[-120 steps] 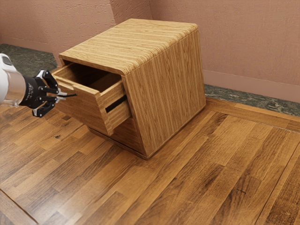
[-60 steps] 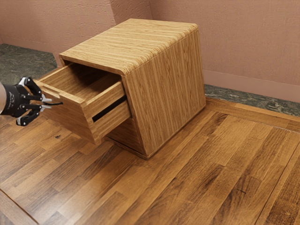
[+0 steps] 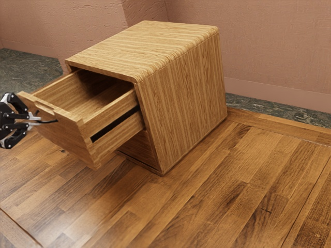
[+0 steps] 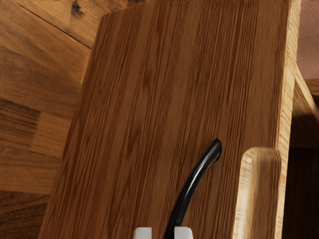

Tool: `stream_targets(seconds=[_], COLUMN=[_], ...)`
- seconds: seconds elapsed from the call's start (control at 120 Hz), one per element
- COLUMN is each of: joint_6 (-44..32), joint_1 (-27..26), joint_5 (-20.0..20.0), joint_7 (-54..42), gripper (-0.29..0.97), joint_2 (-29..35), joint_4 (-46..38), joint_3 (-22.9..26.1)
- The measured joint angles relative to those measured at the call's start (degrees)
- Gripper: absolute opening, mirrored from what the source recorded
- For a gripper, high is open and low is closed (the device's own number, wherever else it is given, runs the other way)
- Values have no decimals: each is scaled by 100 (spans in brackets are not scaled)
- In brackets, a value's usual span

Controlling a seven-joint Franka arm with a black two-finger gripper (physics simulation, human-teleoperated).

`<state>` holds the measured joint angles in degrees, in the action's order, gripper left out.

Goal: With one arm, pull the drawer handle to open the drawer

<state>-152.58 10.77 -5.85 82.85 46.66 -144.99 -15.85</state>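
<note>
One gripper [image 3: 28, 123], fingers clamped across the black handle [image 4: 192, 185], sits at the front of the drawer [image 3: 64, 137], which juts well out of the cabinet [image 3: 181, 93], its travel axis running straight from cabinet toward hand.

We saw rough pinkish-brown walls [image 3: 269, 36] meeting at a corner. Below them ran a dark mottled stone strip [image 3: 279, 108], then a glossy wooden plank floor [image 3: 232, 196].

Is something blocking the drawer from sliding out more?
Nothing that I can see. The gripper is shut right on the black handle, with nothing between them. The drawer is already well out of the cabinet, and only wooden floor lies ahead of its front.
</note>
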Motion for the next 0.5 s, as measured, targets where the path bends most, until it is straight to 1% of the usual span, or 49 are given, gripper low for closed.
stream_targets(seconds=[0.3,0.417,0.467,0.5], joint_6=[154,271,417,675], joint_1=[196,297,311,311], joint_5=[10,12,16,17], joint_7=[-36,-62,-86,-103], gripper=[-11,-10,0,8], joint_2=[539,703,688,622], joint_4=[-287,-320,-142,163], joint_3=[6,141,240,304])
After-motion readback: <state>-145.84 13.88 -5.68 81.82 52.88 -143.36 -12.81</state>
